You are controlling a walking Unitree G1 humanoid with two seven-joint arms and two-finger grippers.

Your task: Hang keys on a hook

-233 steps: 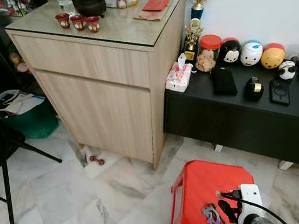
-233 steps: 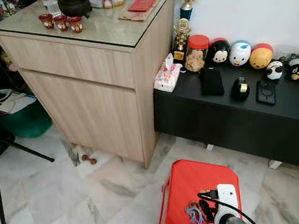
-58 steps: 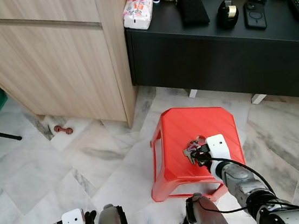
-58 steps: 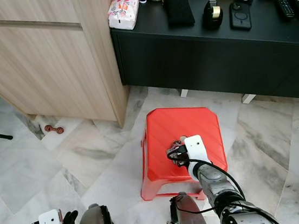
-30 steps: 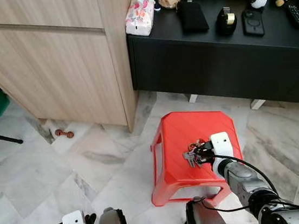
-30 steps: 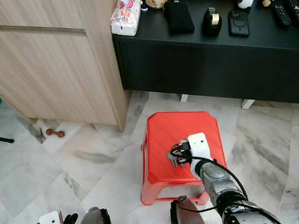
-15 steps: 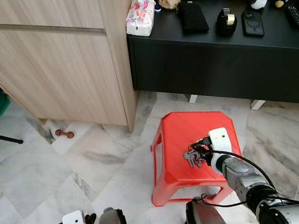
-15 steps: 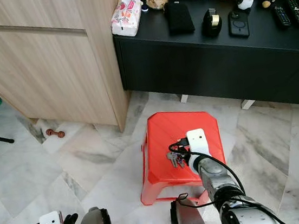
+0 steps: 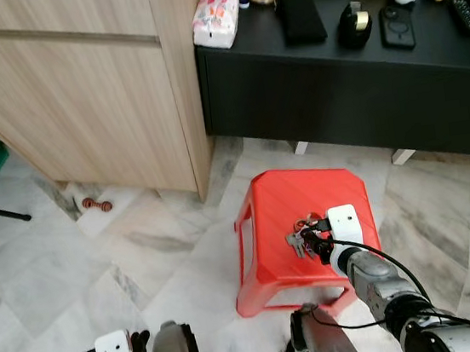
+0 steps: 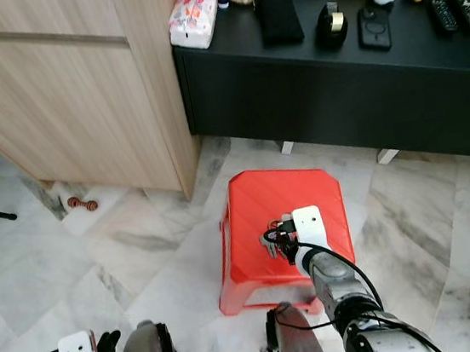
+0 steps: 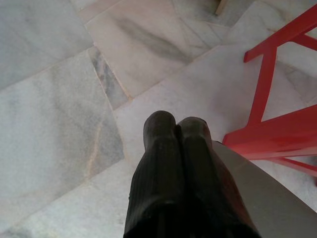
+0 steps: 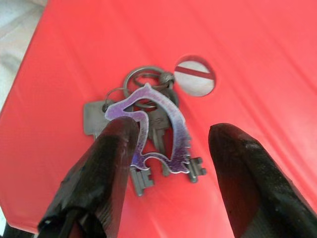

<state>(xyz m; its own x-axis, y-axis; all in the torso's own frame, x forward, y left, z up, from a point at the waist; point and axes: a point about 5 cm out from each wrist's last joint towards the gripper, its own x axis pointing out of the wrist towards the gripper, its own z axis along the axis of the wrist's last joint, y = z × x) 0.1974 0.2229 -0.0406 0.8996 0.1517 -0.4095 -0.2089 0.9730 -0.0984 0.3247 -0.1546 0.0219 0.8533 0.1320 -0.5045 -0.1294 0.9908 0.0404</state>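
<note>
A bunch of keys (image 12: 148, 130) with a purple carabiner-shaped piece and metal rings lies on the top of the red plastic stool (image 9: 306, 197). My right gripper (image 12: 174, 130) is open just above the stool top, with one black finger on each side of the bunch; the purple piece lies against one finger (image 12: 111, 163). In the eye views the keys (image 9: 298, 239) are at the tips of my right gripper (image 9: 313, 239), near the stool's front middle. My left gripper (image 11: 176, 121) is shut and hangs low over the marble floor beside a stool leg.
Behind the stool stands a low black console (image 9: 352, 84) carrying a tissue pack, a wallet, a phone and figurines. A tall wooden cabinet (image 9: 96, 90) is at the back left, with a small red-brown object (image 9: 95, 204) on the floor by its foot. Pale marble floor surrounds the stool.
Since the oldest frame the view has closed in on the stool and tilted down. Over the last second my right gripper has stayed at the keys on the stool top, shifting only slightly.
</note>
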